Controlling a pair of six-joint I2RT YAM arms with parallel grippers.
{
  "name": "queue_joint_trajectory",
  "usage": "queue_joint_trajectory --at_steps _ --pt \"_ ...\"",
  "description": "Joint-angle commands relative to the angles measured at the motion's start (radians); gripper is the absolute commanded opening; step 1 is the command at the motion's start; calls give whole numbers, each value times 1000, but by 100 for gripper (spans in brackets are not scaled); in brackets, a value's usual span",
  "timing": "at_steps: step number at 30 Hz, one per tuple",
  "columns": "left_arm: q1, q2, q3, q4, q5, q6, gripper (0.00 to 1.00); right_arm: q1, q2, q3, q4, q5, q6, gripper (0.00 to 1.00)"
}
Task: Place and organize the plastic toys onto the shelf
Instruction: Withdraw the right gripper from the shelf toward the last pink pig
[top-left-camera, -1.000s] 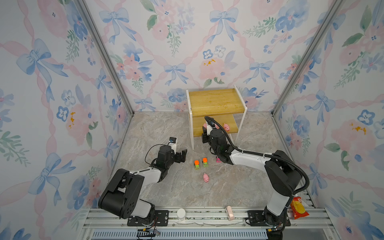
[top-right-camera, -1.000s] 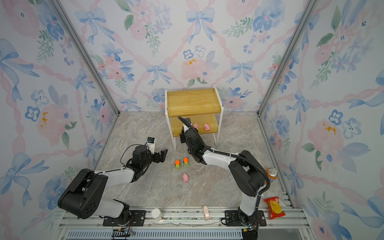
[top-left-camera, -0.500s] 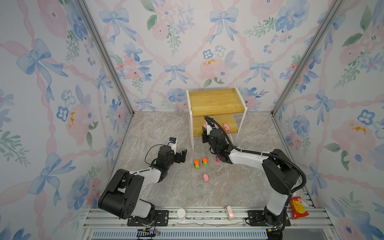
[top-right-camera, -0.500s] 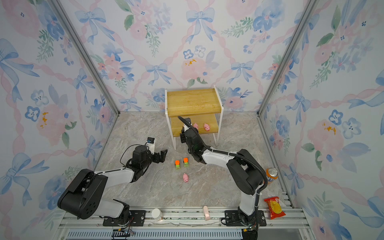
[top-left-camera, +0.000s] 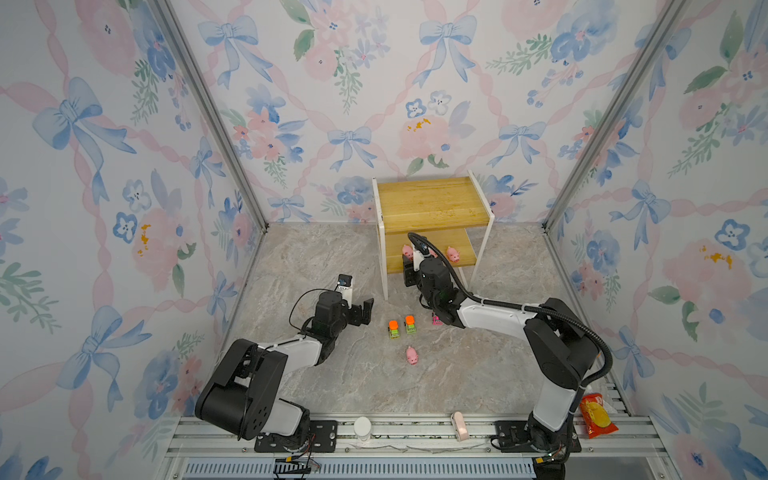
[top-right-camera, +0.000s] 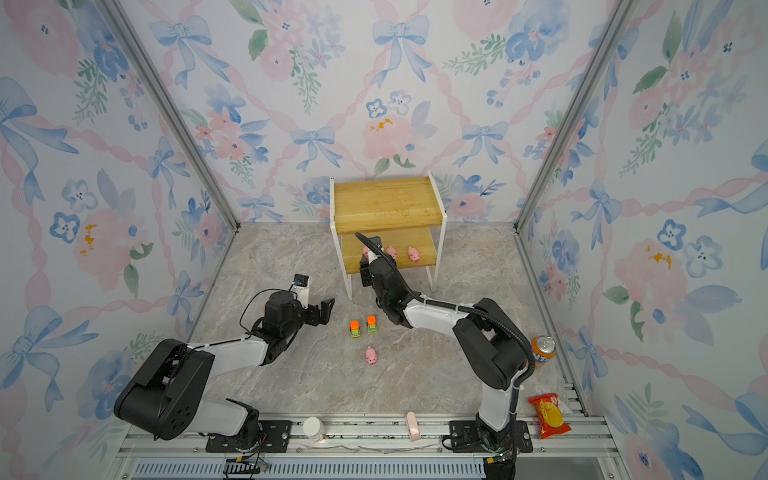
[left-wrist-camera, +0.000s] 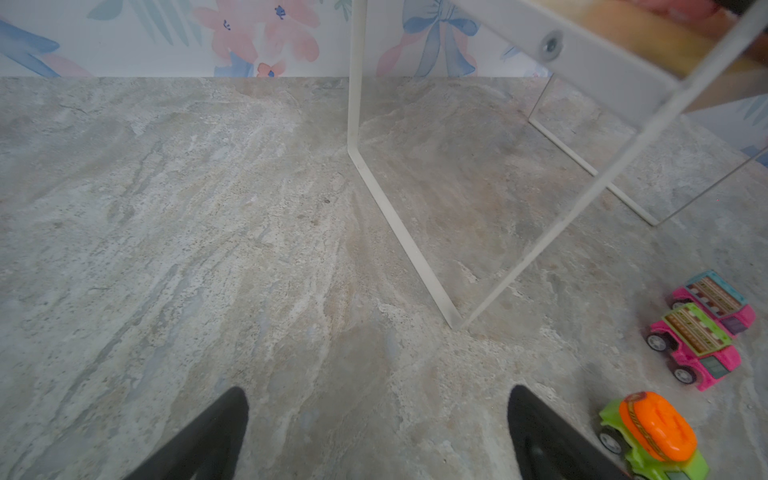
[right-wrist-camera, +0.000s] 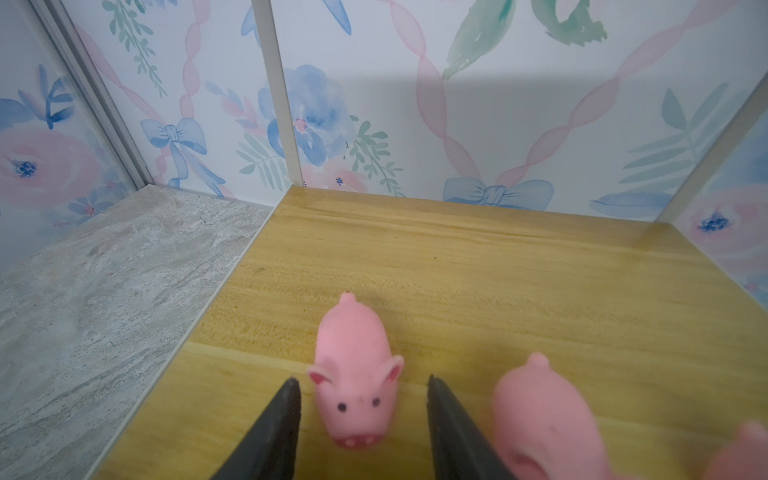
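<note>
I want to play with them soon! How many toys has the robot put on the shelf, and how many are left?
Done: two pigs stand on the shelf's lower board. In hand: a third pig stands there between the right gripper's open jaws, unpinched. Left on the floor: one pig, two green trucks, two pink buses. The left gripper is open and empty.

Pigs (top-left-camera: 453, 253) on shelf (top-left-camera: 432, 203); trucks (top-left-camera: 410, 324) before it
</note>
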Motion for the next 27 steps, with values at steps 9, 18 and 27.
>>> queue_joint_trajectory --at_steps 9,18,27 --pt "-5 -15 -9 0 -2 19 98 29 -148 -112 -20 61 -35 59" --pt "-5 -22 -11 1 0 17 98 70 -311 -208 -123 -41 -64 61" --pt "-5 -24 -14 0 11 11 98 136 -500 -333 -455 -282 35 63"
